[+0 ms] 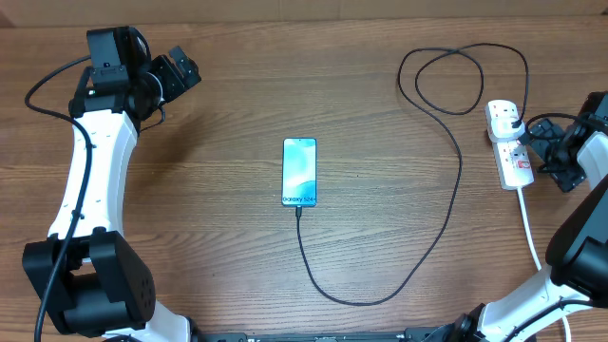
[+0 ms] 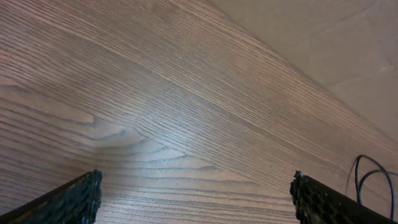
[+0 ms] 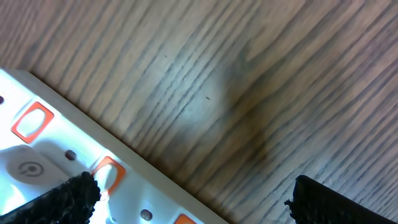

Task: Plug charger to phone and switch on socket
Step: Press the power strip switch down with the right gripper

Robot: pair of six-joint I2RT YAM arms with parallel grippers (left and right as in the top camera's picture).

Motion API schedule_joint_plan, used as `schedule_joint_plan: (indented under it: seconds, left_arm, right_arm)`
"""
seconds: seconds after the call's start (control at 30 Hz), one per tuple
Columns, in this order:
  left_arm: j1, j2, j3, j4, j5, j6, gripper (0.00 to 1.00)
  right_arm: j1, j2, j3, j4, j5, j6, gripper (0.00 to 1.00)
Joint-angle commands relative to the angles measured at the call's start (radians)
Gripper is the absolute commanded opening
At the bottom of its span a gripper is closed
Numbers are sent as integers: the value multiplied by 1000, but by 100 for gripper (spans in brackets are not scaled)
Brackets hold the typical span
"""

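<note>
**Misaimed press could shove the strip**

At the tabletop's point(image 1: 218, 237) right edge lies the power strip point(image 1: 513, 163), the right pincer point(image 3: 196, 208) gaping beside it. The phone point(image 1: 299, 172) sits centre, its charger cable point(image 1: 446, 199) seemingly connected. Missing a switch point(image 3: 32, 120) could push the strip and tug the cable loose. The left pincer point(image 2: 196, 202) gapes, empty.

The phone point(image 1: 298, 172) is light blue, charger point(image 1: 462, 166) black, socket point(image 1: 508, 142) white with seemingly orange switches point(image 3: 31, 121).

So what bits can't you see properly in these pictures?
- Overhead: whether the charger tip sits fully in the phone; too small.
- Right wrist: the socket is blurred, cut by the left and bottom edges; switch positions unclear.
- Left wrist: the left gripper fingers are cut by the bottom edge.
</note>
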Motion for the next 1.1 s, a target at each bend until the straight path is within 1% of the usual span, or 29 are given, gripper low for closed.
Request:
schedule_joint_plan:
  seconds: [0.0,0.2,0.47,0.63,0.9,1.07]
  left_arm:
    - [-1,-6,14,1,-10,5,100]
    - [-1,-6,14,1,-10,5,100]
    - [-1,-6,14,1,-10,5,100]
    - [-1,-6,14,1,-10,5,100]
    - [-1,-6,14,1,-10,5,99]
    - [-1,-6,14,1,-10,5,100]
  right_arm:
    - [-2,4,-13,27,3,-3,100]
    - [-2,17,-35,62,3,-3,100]
    - [-2,52,-39,61,-14,0,100]
    - [-2,58,-38,48,-78,0,100]
    - [-2,58,-38,0,-80,-1,100]
    - [-2,58,-38,-2,-91,-5,100]
